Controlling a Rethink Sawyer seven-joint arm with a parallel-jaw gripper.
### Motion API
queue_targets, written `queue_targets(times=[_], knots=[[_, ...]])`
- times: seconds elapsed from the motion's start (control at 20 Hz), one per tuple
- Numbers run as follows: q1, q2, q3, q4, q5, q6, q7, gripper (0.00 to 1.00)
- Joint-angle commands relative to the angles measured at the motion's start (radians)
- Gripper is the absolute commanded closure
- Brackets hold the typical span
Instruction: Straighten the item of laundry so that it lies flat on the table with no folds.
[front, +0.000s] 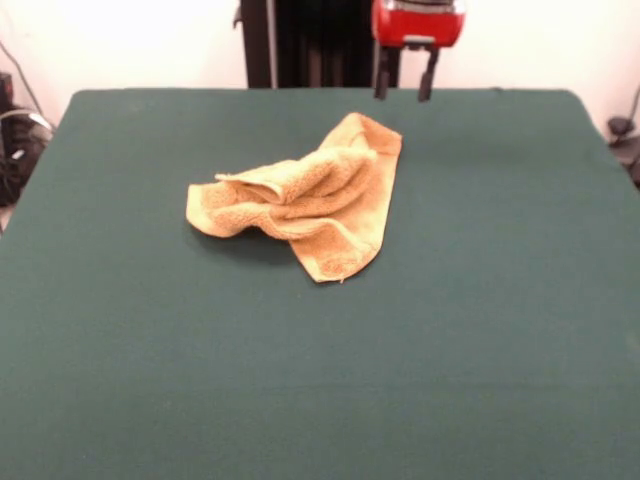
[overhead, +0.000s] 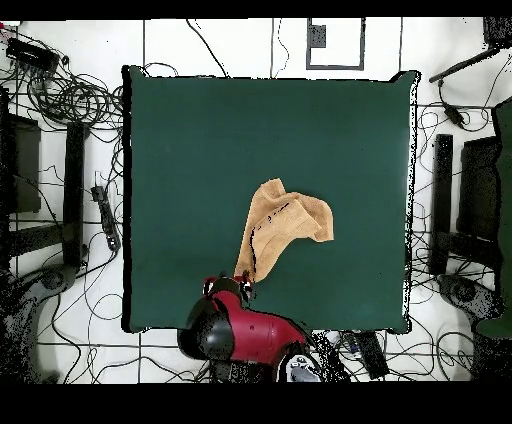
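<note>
Crumpled yellow towel (front: 300, 200) sits folded over itself just left of centre on the green counter (front: 480, 330). Up at the frame's top, right of the towel, the claw (front: 404, 88) hangs released, prongs apart, gripping nothing.

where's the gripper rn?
Front view: the gripper hangs at the top edge, fingers apart, above the table's far side, just beyond the crumpled towel's far corner.

Even, bright light falls on my surface (front: 480, 330); the towel (front: 300, 200) casts a faint shadow just beside its left fold.
</note>
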Motion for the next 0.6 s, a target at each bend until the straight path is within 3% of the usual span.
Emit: queue_targets(times=[0.05,0.3,0.6], knots=[[-0.005,-0.052,0.004,-0.085,0.013,0.06,0.15,0.0],[0.0,-0.043,-0.003,-0.125,0.022,0.078,0.138,0.0],[-0.014,0.048,0.011,-0.214,0.024,0.045,0.131,0.0]])
